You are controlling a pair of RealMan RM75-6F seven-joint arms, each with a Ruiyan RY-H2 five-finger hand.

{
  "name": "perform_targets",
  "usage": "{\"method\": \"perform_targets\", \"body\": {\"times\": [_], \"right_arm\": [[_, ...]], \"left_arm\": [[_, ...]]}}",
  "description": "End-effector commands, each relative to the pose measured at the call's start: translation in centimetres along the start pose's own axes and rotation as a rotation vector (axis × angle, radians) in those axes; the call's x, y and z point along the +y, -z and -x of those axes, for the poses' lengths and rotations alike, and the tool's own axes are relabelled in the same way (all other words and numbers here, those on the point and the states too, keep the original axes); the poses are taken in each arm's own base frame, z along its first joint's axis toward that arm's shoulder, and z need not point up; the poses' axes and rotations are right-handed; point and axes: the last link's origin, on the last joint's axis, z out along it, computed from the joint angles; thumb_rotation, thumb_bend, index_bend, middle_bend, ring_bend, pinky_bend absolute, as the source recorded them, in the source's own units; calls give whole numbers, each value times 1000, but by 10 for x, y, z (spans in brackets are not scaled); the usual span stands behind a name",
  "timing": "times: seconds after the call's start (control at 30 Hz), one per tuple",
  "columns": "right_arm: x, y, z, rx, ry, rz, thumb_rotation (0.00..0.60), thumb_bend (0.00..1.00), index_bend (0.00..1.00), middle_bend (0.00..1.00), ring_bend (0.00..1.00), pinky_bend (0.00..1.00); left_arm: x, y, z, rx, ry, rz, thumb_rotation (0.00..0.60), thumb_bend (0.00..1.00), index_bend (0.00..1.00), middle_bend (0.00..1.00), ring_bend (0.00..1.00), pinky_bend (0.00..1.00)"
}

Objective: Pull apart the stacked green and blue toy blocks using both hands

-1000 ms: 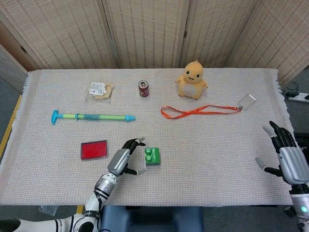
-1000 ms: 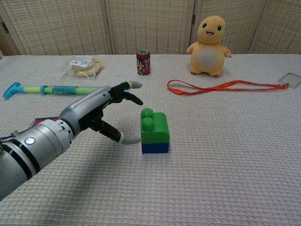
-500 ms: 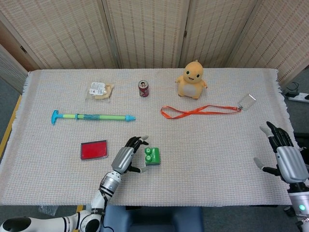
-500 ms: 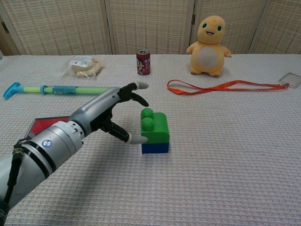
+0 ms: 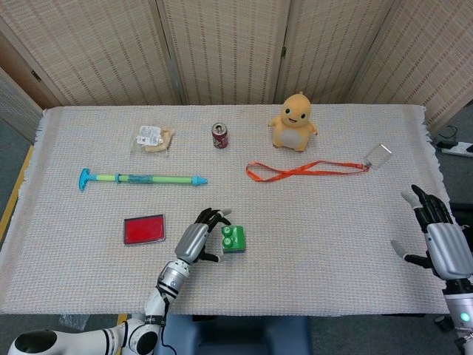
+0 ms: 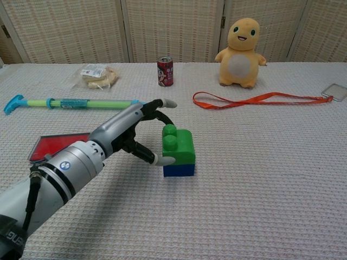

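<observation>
A green block [image 6: 178, 145] sits stacked on a blue block [image 6: 179, 169] near the table's front, midway between left and right; from the head view the green block [image 5: 234, 238] shows its two studs. My left hand [image 6: 142, 130] is open right beside the stack on its left, fingers spread, with the thumb tip at the green block's front face, near its left corner. In the head view the left hand [image 5: 198, 239] lies by the stack's left side. My right hand [image 5: 440, 240] hovers open at the table's right edge, far from the blocks, and is out of the chest view.
A red flat case [image 5: 144, 228] lies left of my left hand. Further back are a green-blue toy stick [image 5: 140, 178], a snack bag [image 5: 152, 138], a red can [image 5: 219, 135], a yellow plush toy [image 5: 294, 122] and an orange lanyard [image 5: 307, 169] with a clear badge [image 5: 378, 156].
My left hand has advanced rightward toward the stack, its thumb closing the gap to the green block. The right hand has shifted only slightly. The blocks have not moved.
</observation>
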Motion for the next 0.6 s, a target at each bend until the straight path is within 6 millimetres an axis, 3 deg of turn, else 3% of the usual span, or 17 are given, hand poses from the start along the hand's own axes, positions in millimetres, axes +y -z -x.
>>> {"method": "perform_targets", "body": {"times": [0.03, 0.43, 0.6], "right_arm": [[0, 1, 0, 4, 2, 3, 600, 329, 0, 0, 0, 0], [1, -1, 0, 7, 8, 12, 600, 329, 0, 0, 0, 0], [1, 1, -1, 11, 7, 8, 600, 329, 0, 0, 0, 0]], "left_arm": [[-2, -1, 1, -1, 8, -10, 600, 207, 170, 372, 145, 56], [-6, -6, 3, 5, 22, -21, 600, 208, 225, 459, 193, 54], [-10, -7, 5, 19, -9, -42, 600, 209, 355, 557, 252, 65]]}}
